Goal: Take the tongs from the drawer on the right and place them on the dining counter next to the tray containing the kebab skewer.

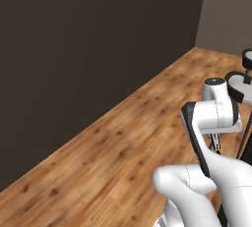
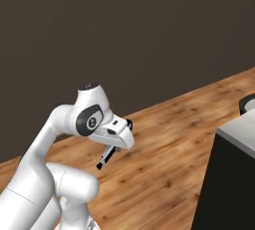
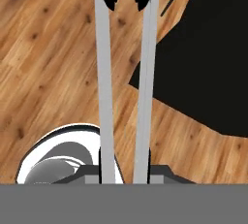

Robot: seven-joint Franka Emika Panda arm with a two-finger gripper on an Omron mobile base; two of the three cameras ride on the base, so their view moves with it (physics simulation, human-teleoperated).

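Note:
My gripper point(image 3: 125, 168) is shut on the tongs point(image 3: 105, 72), whose two slim grey arms run up the hand view to black tips, above the wooden floor. In the right base view the gripper point(image 2: 112, 150) hangs in mid-air under the white wrist, with the tongs point(image 2: 102, 163) sticking down and to the left. The left base view shows the gripper point(image 1: 215, 138) below the wrist, and the tongs point(image 1: 216, 147) as a thin dark line. A pale top over a black base point(image 2: 234, 139) at the right edge may be the dining counter. The drawer, the tray and the kebab skewer are out of view.
A wooden floor point(image 1: 123, 142) spreads under the arm, with a dark wall point(image 1: 88, 49) behind it. Round dark-and-white objects point(image 1: 240, 82) stand at the far right. A black block point(image 3: 203, 58) lies to the right in the hand view.

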